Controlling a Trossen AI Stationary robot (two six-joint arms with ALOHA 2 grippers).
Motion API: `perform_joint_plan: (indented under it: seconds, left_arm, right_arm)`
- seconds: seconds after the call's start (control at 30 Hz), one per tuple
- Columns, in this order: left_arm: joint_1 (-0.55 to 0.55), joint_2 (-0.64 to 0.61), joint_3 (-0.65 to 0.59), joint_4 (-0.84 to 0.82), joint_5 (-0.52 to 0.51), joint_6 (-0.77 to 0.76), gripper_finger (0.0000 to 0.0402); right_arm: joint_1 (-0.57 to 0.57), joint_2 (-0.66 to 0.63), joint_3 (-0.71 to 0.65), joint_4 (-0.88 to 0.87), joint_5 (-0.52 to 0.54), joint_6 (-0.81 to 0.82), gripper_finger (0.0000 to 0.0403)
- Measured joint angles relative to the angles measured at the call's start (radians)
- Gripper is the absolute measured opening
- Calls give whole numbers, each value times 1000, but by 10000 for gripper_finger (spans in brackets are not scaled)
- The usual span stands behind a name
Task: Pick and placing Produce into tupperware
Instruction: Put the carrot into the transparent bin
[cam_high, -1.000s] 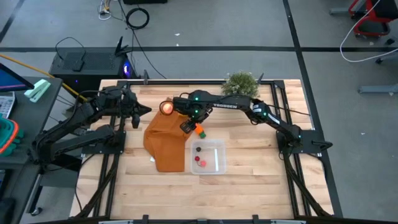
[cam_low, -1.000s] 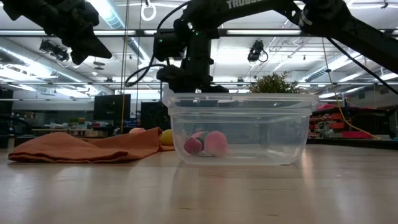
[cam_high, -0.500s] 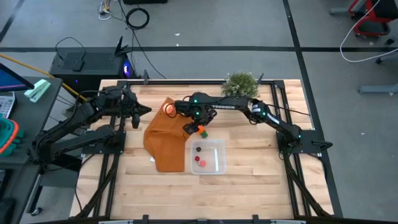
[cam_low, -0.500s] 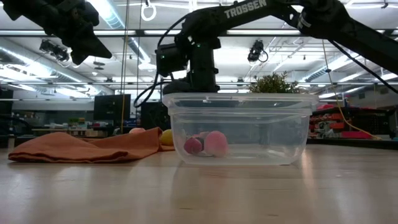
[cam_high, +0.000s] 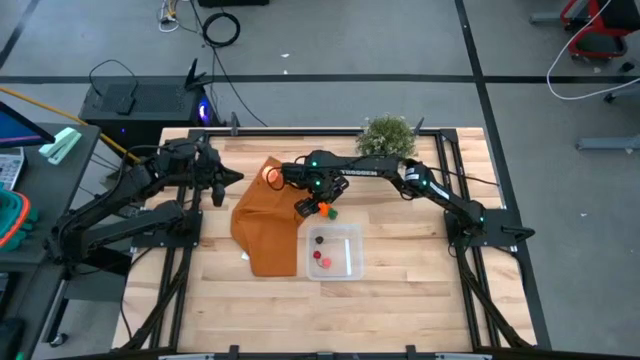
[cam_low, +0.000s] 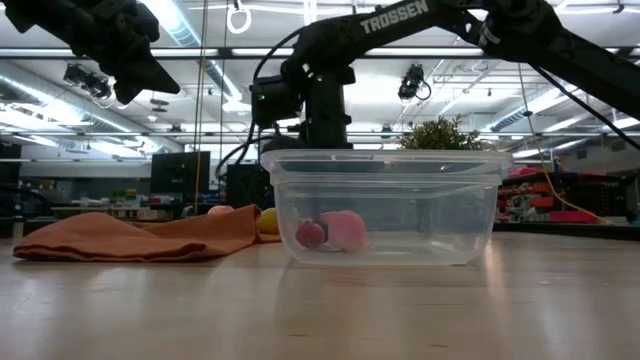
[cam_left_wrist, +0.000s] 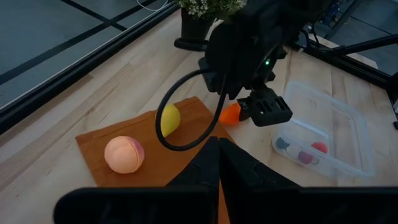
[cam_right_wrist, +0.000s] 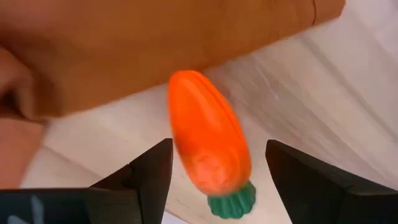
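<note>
My work surface is a light wooden table (cam_high: 400, 290). Directly on it lie an orange-brown cloth (cam_high: 262, 225), a clear tupperware (cam_high: 345, 265) just beside the cloth, an orange carrot (cam_high: 324, 210) near the tupperware's far rim, and a potted plant (cam_high: 387, 134) at the far edge.

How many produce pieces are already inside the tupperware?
3: a dark piece, a red piece and a pink piece lie in the tupperware. The low view shows no others, though its walls blur things.

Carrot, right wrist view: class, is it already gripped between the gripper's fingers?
No: the carrot lies on the table between the right gripper's open fingers, untouched.
</note>
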Motion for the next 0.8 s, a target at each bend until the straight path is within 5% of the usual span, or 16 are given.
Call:
perform_joint_plan:
  seconds: [0.43,0.8]
  left_arm:
    - [0,0,0,0,0,31,19]
    - [0,0,0,0,0,34,21]
  right_arm:
    - [26,0,-91,28,-33,-28,223]
    - [27,0,-91,50,-34,-28,156]
